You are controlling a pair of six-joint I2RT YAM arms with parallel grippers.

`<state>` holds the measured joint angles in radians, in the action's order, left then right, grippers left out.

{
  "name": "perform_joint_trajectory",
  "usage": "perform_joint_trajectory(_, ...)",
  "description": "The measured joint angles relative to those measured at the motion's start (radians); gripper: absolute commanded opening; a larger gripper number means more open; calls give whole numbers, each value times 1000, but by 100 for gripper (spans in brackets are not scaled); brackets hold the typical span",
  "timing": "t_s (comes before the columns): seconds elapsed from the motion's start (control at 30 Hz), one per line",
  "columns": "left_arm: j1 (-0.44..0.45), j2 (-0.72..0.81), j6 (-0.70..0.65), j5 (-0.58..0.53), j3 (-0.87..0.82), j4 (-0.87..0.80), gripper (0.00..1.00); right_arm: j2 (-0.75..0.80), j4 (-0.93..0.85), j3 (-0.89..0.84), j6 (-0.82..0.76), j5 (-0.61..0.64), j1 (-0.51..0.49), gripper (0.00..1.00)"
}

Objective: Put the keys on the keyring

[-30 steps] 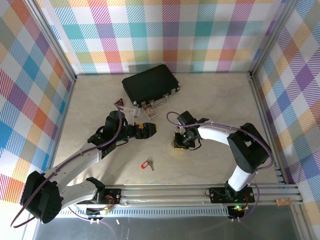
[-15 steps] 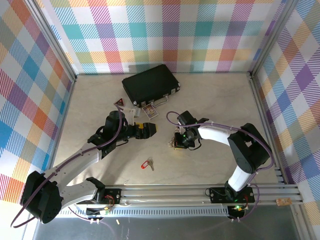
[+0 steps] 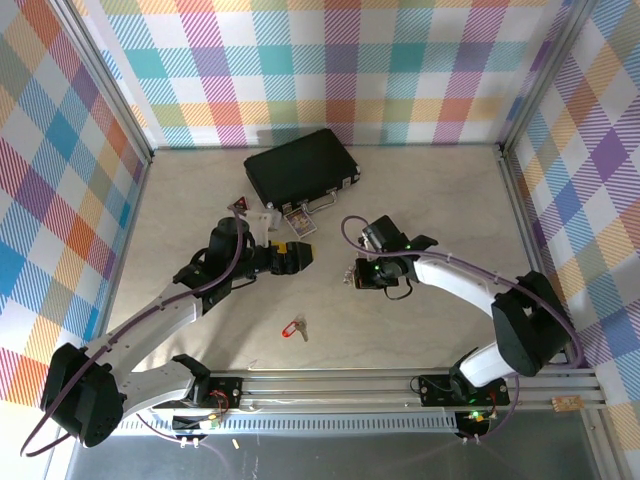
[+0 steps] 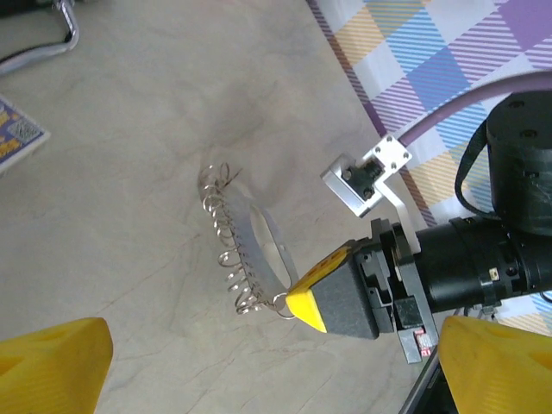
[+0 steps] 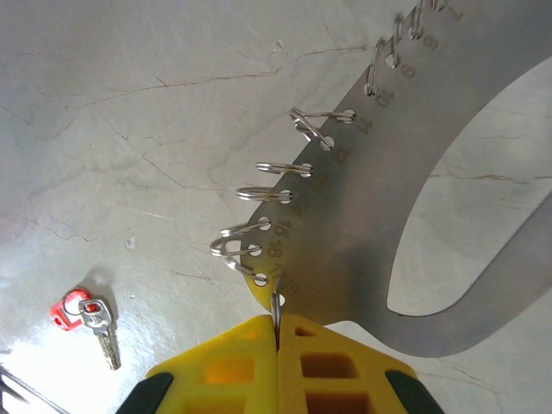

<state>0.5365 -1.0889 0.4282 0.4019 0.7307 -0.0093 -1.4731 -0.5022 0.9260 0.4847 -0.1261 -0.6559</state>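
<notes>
The right gripper (image 5: 278,323), now shifted slightly farther from the bases, pinches the keyring (image 5: 362,224); the left gripper (image 3: 300,257) gapes wide nearby.

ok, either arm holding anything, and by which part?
Right gripper pinches the keyring by a small ring at its end. Left gripper, jaws open, holds nothing.

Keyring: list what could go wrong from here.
1. The right gripper pinches the keyring only by a small ring at its end, so it may twist or slip out.
2. The key lies flat on the table, apart from both grippers. The open left gripper may push it around rather than lift it.
3. The small rings along the keyring's edge could snag the key.
</notes>
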Motion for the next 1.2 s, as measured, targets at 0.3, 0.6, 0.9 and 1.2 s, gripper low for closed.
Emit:
perform_joint_trajectory(0.3,3,32,-29,-10,47,-30,96,47,-171,97,-108,154,-10,0)
perform_joint_trajectory(0.6,5,30,-52,-10,82,-43,96,77,-312,203,-217,306,-31,0)
perform_joint_trajectory(0.9,5,32,-100,2,115,-44,96,194,-320,224,-345,368,-54,0)
perform_joint_trajectory(1.2,6,58,-111,95,116,-8,95,376,-169,143,-467,235,-72,0)
